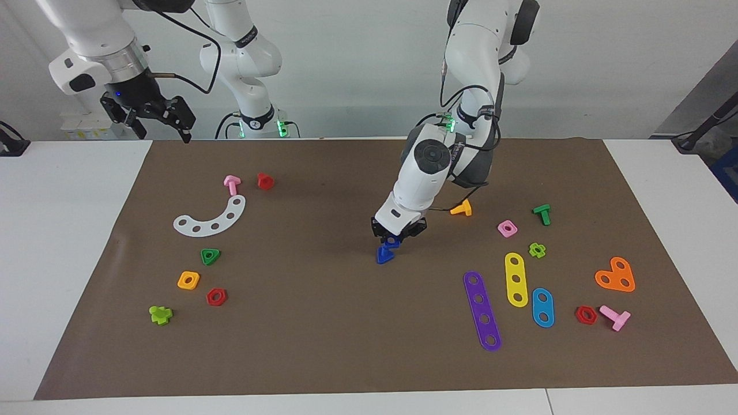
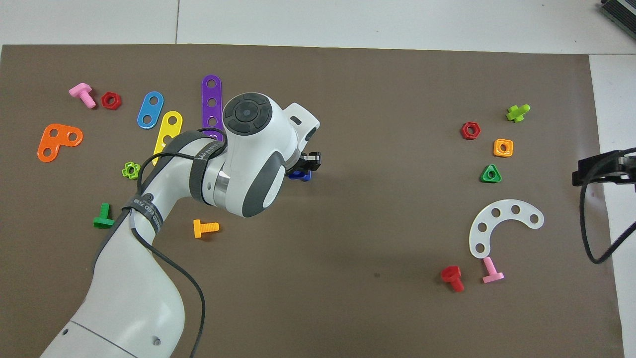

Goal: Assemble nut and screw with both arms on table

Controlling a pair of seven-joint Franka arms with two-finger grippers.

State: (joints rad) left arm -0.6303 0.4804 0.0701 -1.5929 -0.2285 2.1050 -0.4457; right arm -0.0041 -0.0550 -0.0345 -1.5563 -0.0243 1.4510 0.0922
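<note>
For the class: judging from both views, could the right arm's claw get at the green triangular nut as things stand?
Probably yes. The right claw hangs open above the mat's edge at its own end of the table, and the green triangular nut lies uncovered there, apart from the orange square nut.

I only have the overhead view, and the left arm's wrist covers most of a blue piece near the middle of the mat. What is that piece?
Observer: It is the screw. In the facing view its triangular head shows just below the left arm's shut jaws.
Operator: The right arm is cut off at my edge. What is it doing?
Observer: The right arm waits raised at its own end of the table, jaws open and empty.
Operator: Is anything hidden under the left arm?
Observer: Yes, a pink square nut lies on the mat beside the green screw.
</note>
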